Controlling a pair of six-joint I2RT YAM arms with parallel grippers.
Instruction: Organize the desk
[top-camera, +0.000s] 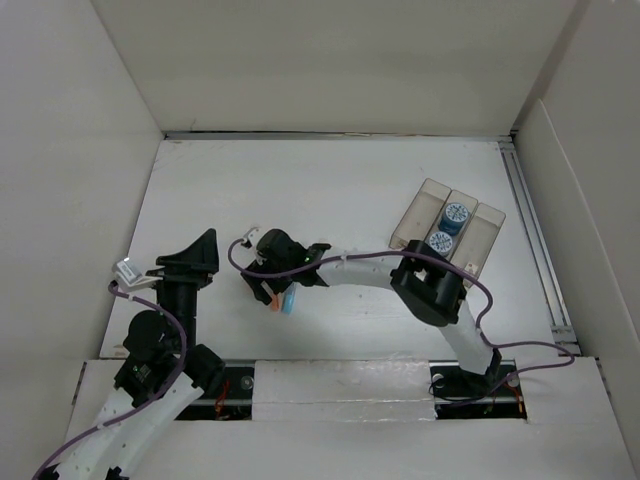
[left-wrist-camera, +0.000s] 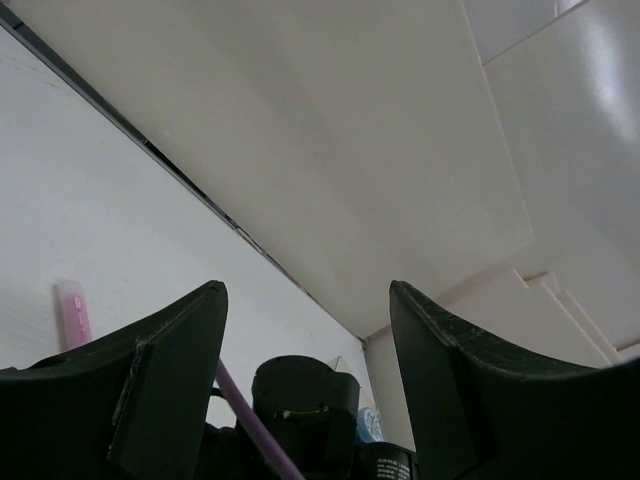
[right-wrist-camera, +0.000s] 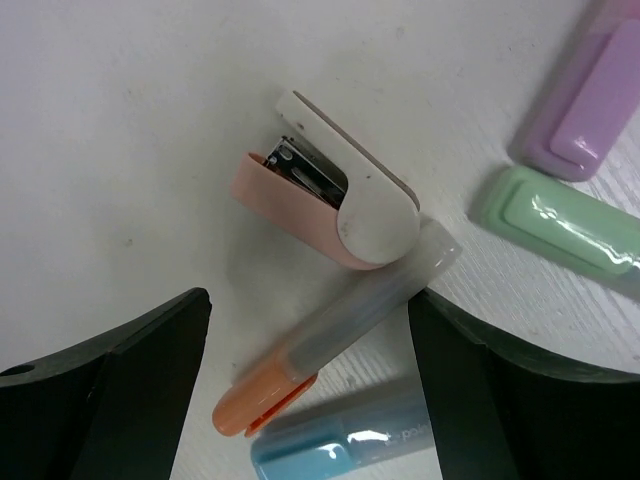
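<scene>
The white desk lies between tall white walls. My right gripper reaches left over a cluster of things; in the right wrist view it is open and empty above them. Between its fingers lie an orange-capped highlighter and a blue highlighter. A pink and white stapler touches the orange one's far end. A green highlighter and a purple one lie to the right. My left gripper is open and empty, raised at the left.
A translucent three-compartment tray stands at the back right with two blue round things in its middle slot. A metal rail runs along the desk's right edge. A small pink oblong thing lies on the desk.
</scene>
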